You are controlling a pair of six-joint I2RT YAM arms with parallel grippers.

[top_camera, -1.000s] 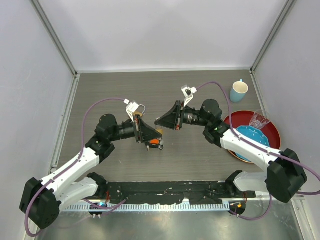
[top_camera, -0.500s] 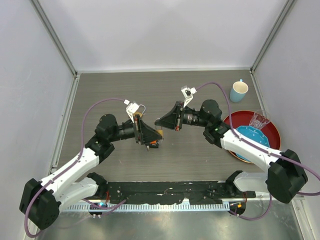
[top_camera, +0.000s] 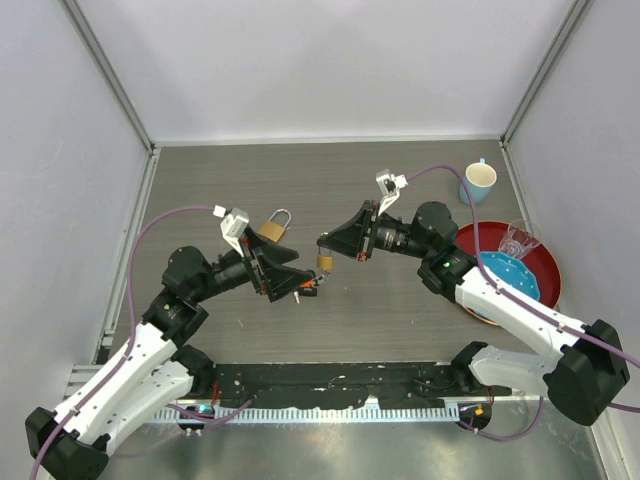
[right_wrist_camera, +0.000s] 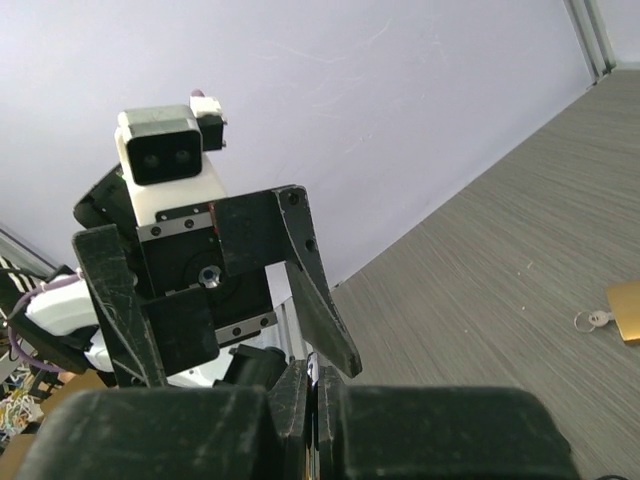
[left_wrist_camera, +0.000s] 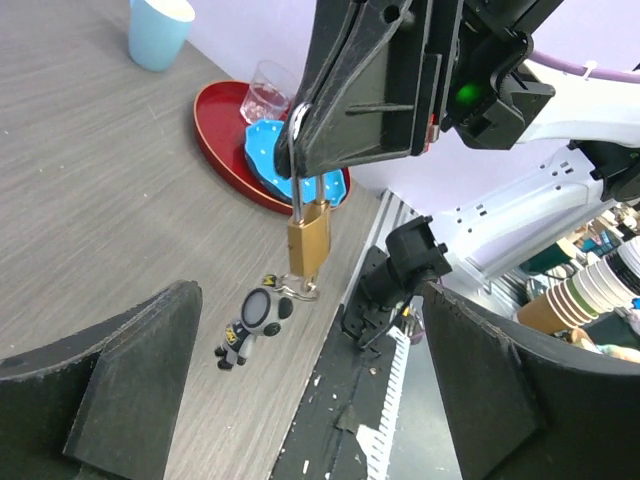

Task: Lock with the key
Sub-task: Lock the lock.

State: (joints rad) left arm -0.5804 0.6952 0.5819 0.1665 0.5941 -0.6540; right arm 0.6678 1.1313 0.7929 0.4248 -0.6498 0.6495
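Padlock (left_wrist_camera: 308,240), brass, hangs upright above the middle of the wooden surface (top_camera: 400,310), between the two arms. The right gripper (top_camera: 325,243) has its fingers pressed together on the steel shackle at the top of the lock, so the right arm alone carries it. A key ring (left_wrist_camera: 300,289) hangs at the bottom of the lock body. Clipped to it is a small dark keychain figure (left_wrist_camera: 255,320), which hangs in the air just below.

A second ago the left gripper (top_camera: 297,280) was closed up against the underside of the lock, at the key. Now its fingers (left_wrist_camera: 130,380) stand wide apart with nothing between them. The left arm has pulled back toward its own side, leaving only a small gap to the lock. The right gripper has meanwhile tightened on the shackle and carried the lock slightly to the right.

This suggests the left arm has finished working the key and let go of it. The pictures do not show whether the shackle is seated or the bolt thrown, so the lock's state is uncertain.

A second padlock (top_camera: 272,228) lies flat on the surface behind the left gripper, apart from it.
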